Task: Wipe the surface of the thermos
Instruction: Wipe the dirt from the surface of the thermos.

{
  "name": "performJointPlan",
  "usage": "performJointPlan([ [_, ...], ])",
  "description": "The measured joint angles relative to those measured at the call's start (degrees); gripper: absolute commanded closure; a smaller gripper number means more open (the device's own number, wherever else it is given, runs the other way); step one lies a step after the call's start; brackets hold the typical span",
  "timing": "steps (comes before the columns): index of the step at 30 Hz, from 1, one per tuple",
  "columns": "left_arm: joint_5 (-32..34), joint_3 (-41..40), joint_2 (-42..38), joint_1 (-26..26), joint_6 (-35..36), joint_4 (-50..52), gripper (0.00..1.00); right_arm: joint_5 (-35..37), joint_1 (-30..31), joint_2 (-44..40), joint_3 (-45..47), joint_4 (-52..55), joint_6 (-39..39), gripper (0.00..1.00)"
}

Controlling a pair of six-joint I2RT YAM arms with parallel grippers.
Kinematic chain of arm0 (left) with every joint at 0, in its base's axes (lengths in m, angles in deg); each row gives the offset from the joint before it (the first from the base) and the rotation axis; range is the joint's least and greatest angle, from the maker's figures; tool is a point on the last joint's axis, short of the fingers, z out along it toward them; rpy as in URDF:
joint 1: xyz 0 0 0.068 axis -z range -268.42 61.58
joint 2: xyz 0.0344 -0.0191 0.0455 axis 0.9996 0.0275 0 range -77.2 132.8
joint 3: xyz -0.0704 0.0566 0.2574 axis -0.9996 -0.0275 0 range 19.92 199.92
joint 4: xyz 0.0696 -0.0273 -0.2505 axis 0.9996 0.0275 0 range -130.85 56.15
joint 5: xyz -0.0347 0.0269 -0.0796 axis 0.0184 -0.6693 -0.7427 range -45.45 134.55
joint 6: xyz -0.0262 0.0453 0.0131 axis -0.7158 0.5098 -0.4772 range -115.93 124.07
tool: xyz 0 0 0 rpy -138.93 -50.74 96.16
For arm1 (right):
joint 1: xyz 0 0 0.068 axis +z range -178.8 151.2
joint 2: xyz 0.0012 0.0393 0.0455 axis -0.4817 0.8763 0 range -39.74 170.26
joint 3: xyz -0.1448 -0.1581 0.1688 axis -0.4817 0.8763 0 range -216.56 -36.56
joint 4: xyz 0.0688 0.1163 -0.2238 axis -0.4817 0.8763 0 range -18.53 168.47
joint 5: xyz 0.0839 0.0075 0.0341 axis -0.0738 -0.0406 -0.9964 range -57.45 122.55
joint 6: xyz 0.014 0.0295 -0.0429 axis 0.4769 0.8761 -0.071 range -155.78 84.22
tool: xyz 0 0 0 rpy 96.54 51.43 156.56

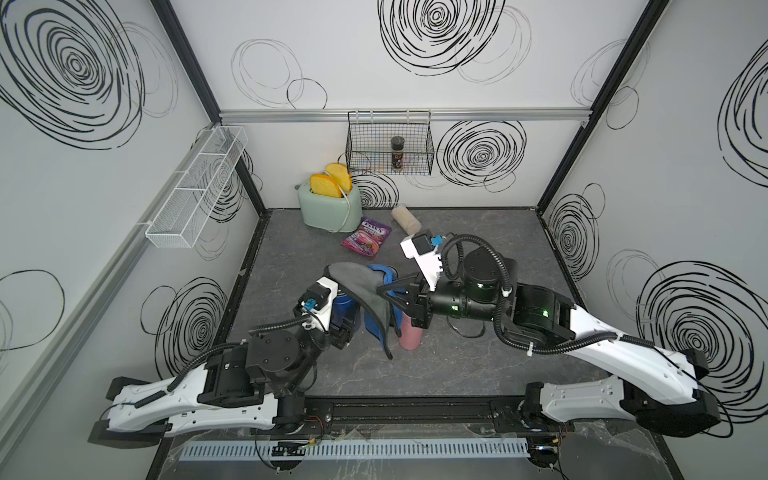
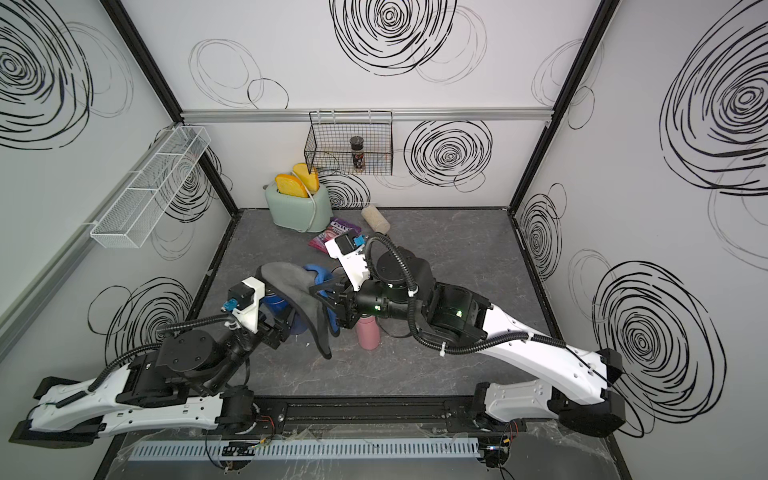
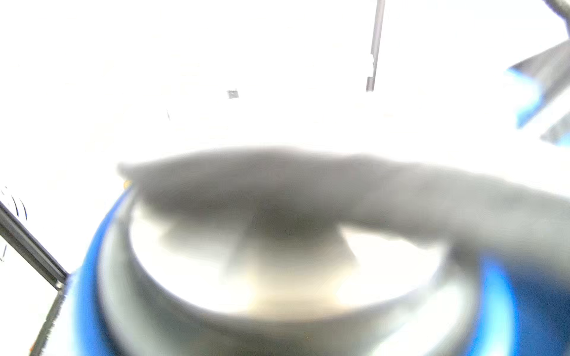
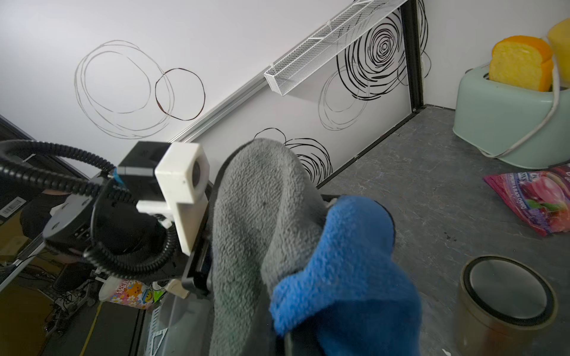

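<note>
The thermos [image 1: 345, 309] is dark blue with a steel rim [image 3: 277, 323] and is held up above the table left of centre. My left gripper [image 1: 348, 322] is shut on its body from the near side; in the left wrist view the jaws are hidden behind the blurred rim. A cloth [image 1: 357, 276], grey on one side and blue on the other, drapes over the thermos top and hangs down its right side. My right gripper [image 1: 384, 291] is shut on the cloth from the right. In the right wrist view the cloth [image 4: 256, 215] covers the jaws.
A pink bottle [image 1: 410, 334] stands right below the right gripper. At the back are a mint toaster [image 1: 330, 205] with toast, a purple pouch [image 1: 365, 241] and a beige roll [image 1: 406, 219]. A black wire basket [image 1: 428, 145] and a white mesh shelf [image 1: 195, 191] hang on the walls.
</note>
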Motion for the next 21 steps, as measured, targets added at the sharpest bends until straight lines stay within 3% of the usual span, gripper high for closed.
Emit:
performJointPlan([
  [6, -3.69, 3.48, -1.70, -3.26, -6.16, -0.15, 1.00, -0.96, -3.78, -2.69, 5.35, -3.04, 2.01, 1.00],
  [12, -8.68, 12.13, -1.66, -2.97, -11.13, 0.72, 1.00, -2.86, -4.26, -2.64, 12.17, -9.49, 4.37, 1.00],
  [21, -5.90, 20.74, 1.64, 7.17, -8.31, 0.15, 1.00, -7.26, -2.62, 2.27, 15.61, -19.23, 7.54, 1.00],
])
